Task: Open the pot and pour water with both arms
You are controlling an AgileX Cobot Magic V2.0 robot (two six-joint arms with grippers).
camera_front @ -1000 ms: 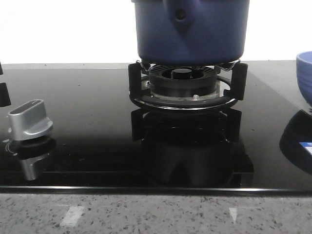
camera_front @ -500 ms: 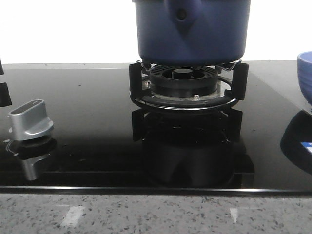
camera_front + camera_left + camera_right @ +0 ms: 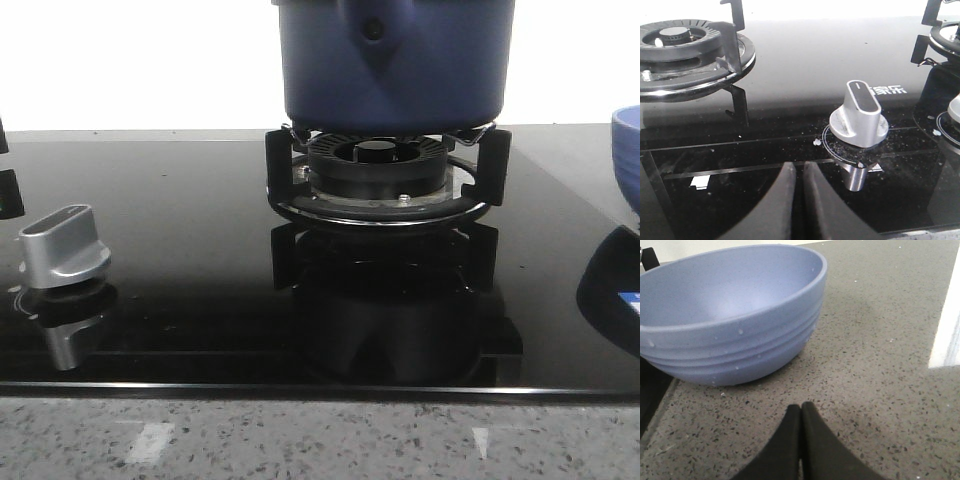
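- The pot [image 3: 392,62] is seen at the top middle of the front view, resting on the burner stand [image 3: 385,175].
- Its lid cannot be seen; it is cut off.
- The left gripper [image 3: 799,172] is shut with nothing in it, and so is the right gripper [image 3: 800,412].
- Water could be spilled if the pot is bumped sideways.

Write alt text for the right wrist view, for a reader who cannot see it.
A light blue bowl with ribbed sides sits on a speckled grey stone counter, looking empty in the part that shows. The right claw is shut, its two dark fingers pressed together over bare counter, short of the bowl and not touching it.
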